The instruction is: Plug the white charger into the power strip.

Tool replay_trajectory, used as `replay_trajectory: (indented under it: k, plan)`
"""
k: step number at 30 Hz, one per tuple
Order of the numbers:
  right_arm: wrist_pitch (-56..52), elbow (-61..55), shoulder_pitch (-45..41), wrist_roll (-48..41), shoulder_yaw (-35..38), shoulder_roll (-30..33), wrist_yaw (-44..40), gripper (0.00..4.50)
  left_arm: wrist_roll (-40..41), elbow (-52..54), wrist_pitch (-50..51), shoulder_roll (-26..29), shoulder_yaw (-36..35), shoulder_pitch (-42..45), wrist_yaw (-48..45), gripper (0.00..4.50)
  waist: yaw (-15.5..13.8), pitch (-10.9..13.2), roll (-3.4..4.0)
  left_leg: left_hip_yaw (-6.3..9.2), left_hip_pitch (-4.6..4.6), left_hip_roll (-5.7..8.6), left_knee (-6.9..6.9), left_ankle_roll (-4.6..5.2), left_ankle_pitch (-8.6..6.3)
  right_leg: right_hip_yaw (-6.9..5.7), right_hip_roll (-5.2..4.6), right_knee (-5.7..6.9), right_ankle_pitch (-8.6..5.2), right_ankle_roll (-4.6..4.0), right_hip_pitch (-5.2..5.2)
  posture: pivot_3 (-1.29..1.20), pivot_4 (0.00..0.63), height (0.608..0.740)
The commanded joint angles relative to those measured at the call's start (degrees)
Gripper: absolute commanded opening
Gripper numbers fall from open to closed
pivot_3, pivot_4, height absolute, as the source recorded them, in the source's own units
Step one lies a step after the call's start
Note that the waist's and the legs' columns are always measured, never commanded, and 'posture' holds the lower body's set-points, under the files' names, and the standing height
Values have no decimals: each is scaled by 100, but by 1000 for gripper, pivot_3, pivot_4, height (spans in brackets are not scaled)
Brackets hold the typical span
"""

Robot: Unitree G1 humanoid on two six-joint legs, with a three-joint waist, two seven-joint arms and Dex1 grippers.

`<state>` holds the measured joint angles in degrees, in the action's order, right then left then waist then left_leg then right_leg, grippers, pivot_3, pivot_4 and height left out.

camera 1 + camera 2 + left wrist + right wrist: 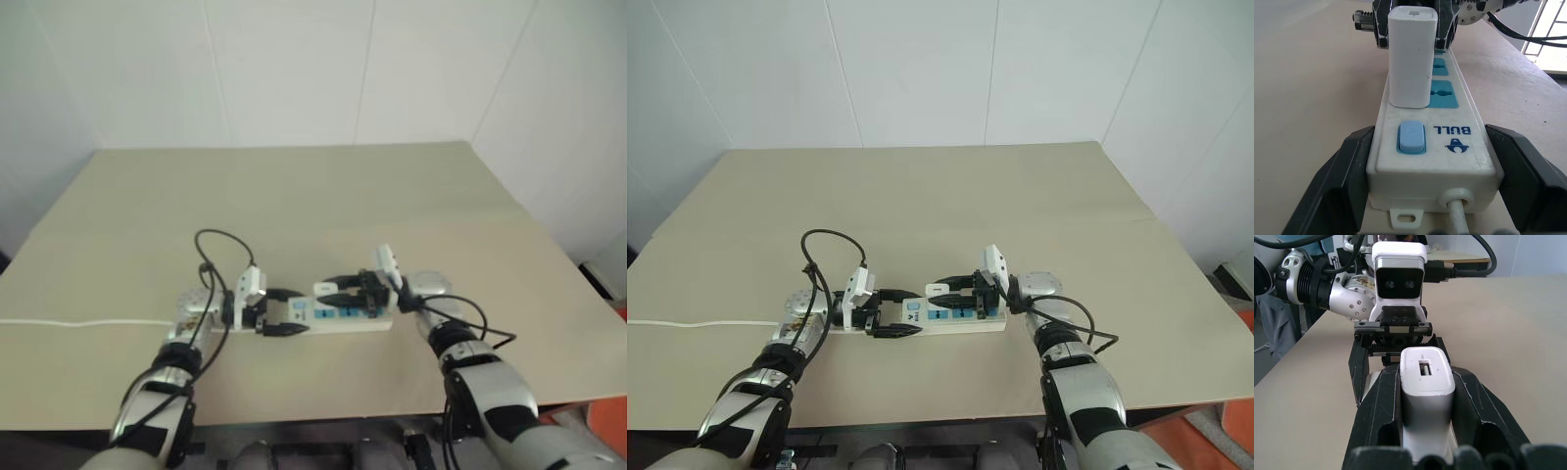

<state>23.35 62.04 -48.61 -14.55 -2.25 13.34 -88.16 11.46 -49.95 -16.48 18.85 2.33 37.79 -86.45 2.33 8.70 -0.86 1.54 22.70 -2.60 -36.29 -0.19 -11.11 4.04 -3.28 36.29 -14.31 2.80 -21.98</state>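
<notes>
The power strip (1449, 142) lies on the tan table, a long white bar with blue sockets and a blue switch (1411, 137). My left gripper (1430, 133) is shut on its switch end, one black finger (1337, 181) on each side. The white charger (1409, 58) stands upright on the socket beside the switch. Its base meets the strip's face and its prongs are hidden. My right gripper (1426, 377) is shut on the charger (1426, 396) from the opposite side. From the head, both grippers meet over the strip (343, 315) near the table's front.
The strip's thin white cord (78, 321) runs left across the table (323, 196) to its edge. A black cable loop (220, 245) arches over my left wrist. White walls stand behind the table, whose front edge lies just below my hands.
</notes>
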Motion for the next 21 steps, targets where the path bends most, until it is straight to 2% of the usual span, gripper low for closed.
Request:
replay_trajectory:
  k: [1, 6, 13, 19, 20, 21]
  plan:
    - [-418, 487, 107, 500, -163, 390, 119, 1114, 45, 156, 43, 152, 3, -97, -111, 3245, 3, -3, 1, 0, -1, 0, 0, 0, 0, 0, 0, 0, 0, 0, 1, 0, 150, 740]
    - [-650, 564, 39, 528, -240, 409, 152, 1114, 61, 221, 94, 171, 2, -130, -106, 3245, 8, -13, 0, -1, -13, -1, 1, 0, 0, 0, 0, 0, 0, 0, 10, 0, 150, 740]
    - [53, 440, 303, 571, -263, 416, 235, 1114, 71, 282, 144, 203, -6, -157, -98, 3245, 9, -20, 0, -1, -22, -1, 2, 0, -1, 1, 0, -4, -1, 0, 22, 0, 150, 740]
    - [35, 526, 238, 601, -329, 465, 252, 1114, 78, 253, 195, 197, -16, -101, -70, 3245, 11, -20, 0, 0, -46, -1, 4, -1, -1, 0, 0, -10, -7, 9, 49, 0, 150, 740]
    - [55, 523, 233, 606, -338, 477, 241, 1819, 75, 252, 194, 198, -16, -91, -65, 3245, 9, -20, 0, 0, -48, -1, 5, -1, -1, -1, 0, -11, -7, 9, 50, 0, 150, 740]
    - [66, 517, 236, 606, -336, 488, 229, 2014, 85, 264, 192, 194, -27, -113, -52, 3245, 3, -19, -1, 0, -47, -1, 5, -1, -1, -1, 0, -12, -7, 9, 51, 0, 150, 740]
